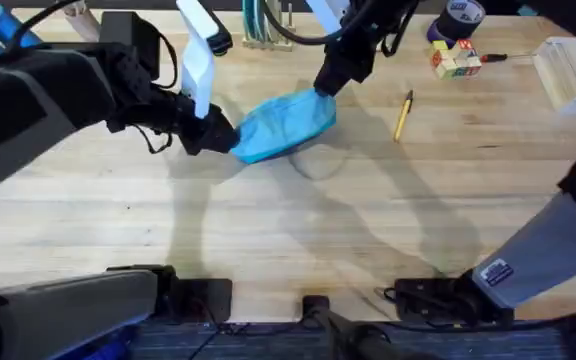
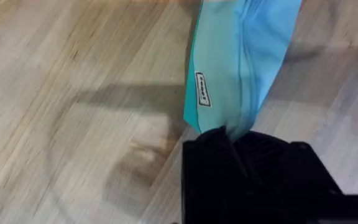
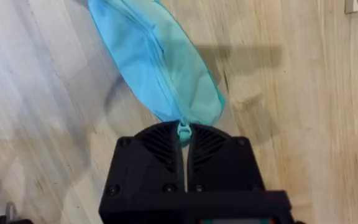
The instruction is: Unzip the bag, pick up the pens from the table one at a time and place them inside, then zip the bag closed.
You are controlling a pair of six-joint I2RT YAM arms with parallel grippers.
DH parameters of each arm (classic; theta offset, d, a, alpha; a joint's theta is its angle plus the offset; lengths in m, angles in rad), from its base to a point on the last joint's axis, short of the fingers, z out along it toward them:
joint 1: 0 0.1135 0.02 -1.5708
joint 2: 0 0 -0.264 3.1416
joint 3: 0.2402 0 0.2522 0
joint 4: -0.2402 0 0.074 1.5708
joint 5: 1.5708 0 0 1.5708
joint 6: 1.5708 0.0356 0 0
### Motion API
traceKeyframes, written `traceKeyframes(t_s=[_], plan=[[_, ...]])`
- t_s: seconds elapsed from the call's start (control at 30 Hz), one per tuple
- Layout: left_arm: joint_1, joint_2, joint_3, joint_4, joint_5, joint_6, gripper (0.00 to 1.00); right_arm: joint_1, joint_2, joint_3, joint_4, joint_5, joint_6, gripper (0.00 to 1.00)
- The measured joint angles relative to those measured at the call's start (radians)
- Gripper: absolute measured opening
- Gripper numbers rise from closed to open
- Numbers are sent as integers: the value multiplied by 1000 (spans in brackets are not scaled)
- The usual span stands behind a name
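you are at the very beginning of the task, as far as i can judge. the bag [image 1: 283,125] hangs between your two arms over the far middle part of the table [image 1: 298,240], stretched from left to right, and its shadow on the wood below suggests it is lifted a little. the left gripper [image 1: 223,135] pinches the left end of the bag; in the left wrist view the black fingers [image 2: 229,146] are closed tightly on the corner of the fabric, near a small sewn label. the right gripper [image 1: 326,85] holds the other end, and in the right wrist view the fingers are closed almost completely, with the light blue zipper pull [image 3: 183,132] caught in the narrow gap between them. the zipper line along the bag looks closed for all the length i can see, so the unzipping is not done, or only just starting. the yellow pen [image 1: 403,114] lies alone on the table, to the right of the bag and apart from it, not touched by any gripper. so everything is left for you: to open the zipper, to put the pen inside, and to close the bag again. i cannot tell if more pens wait somewhere, i see only this one.
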Motion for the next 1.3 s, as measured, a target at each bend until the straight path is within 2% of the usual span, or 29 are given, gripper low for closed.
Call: traceKeyframes(t_s=[0.3, 0.43, 0.7, 0.73, 0.77, 0.83, 1.07, 1.3], plan=[[0, 0, 0, -8, 9, 0, 41, -14, 9, 2, 5, 2, 28, 33], [-4, 0, 0, -8, 24, 0, 41, -17, 50, 4, 2, 56, -53, 33], [-5, 0, 0, -12, 25, 0, 41, -6, 53, 4, -2, 37, -283, 33], [-5, 0, 0, -13, 23, 0, 41, -1, 53, 4, -2, 37, -312, 33], [-4, 0, 0, -20, 17, 0, 41, 40, 53, 4, -7, 47, -430, 33], [-3, 0, 0, -20, 9, 0, 41, 70, 53, 6, -14, 62, -496, 33], [-3, 0, 0, -23, 3, 0, 41, 101, 53, 8, -17, 79, -533, 33], [4, 0, 0, -27, -17, 0, 41, 144, 53, 8, -18, 45, -540, 33]])
